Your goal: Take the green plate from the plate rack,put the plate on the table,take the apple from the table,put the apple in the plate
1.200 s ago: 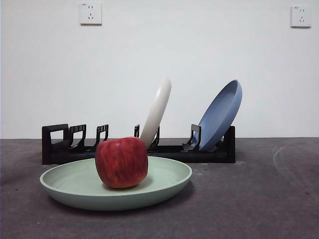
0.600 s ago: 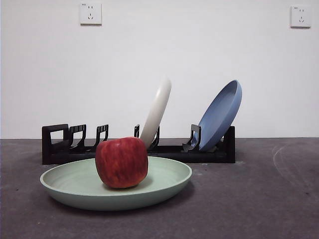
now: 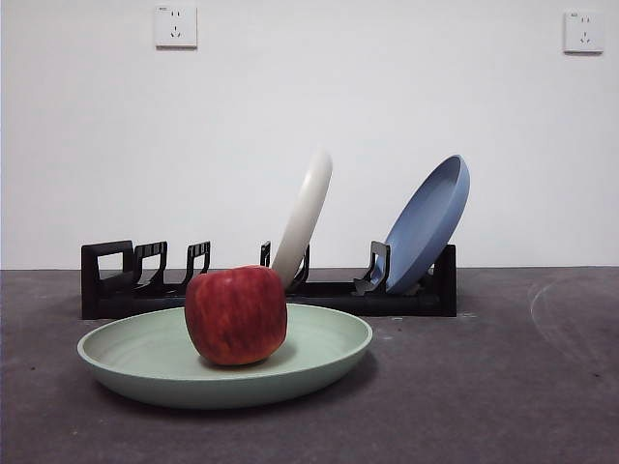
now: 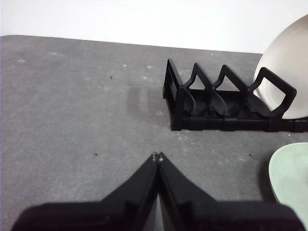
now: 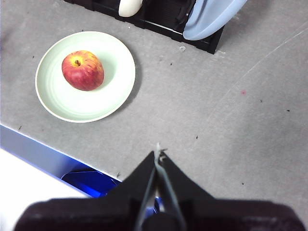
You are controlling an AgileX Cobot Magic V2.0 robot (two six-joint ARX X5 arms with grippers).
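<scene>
Fingers of both grippers are pressed together and empty: left (image 4: pixel 157 156) beside the rack (image 4: pixel 226 103), right (image 5: pixel 158 153) raised above the surface (image 5: pixel 231 120). From the right fingers, the apple (image 5: pixel 82 70) lies at about ten o'clock, well apart, resting in the plate (image 5: pixel 113 91). Placement is judged done; only retreat is called for.

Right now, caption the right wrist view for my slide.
Apple rests in green plate on table; shut right pincer hovers apart.
</scene>
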